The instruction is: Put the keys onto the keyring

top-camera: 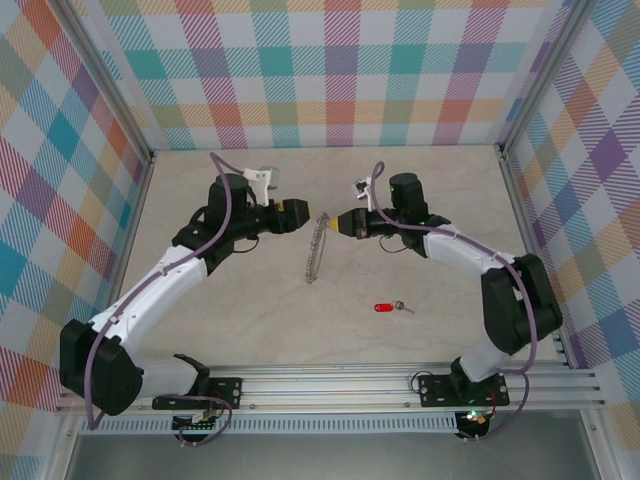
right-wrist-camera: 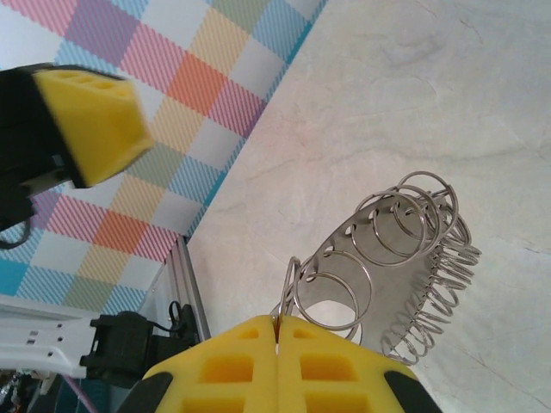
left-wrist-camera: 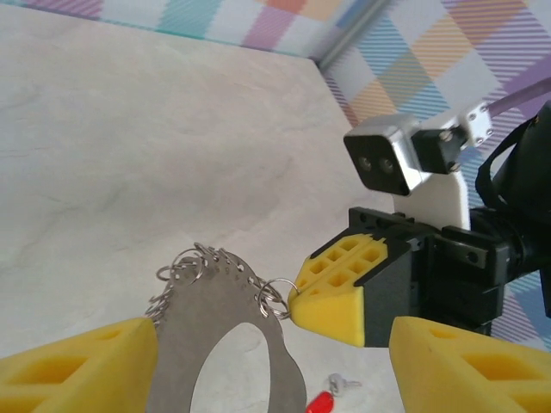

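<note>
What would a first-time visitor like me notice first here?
A big metal keyring fringed with small loops is held at the centre, pinched by the right arm's shut jaws; the left arm's jaws stand open beside it. A tiny key with a red tag lies on the table nearby.

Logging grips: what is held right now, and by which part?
The right gripper pinches the keyring at a rim loop; the open left gripper holds nothing.
</note>
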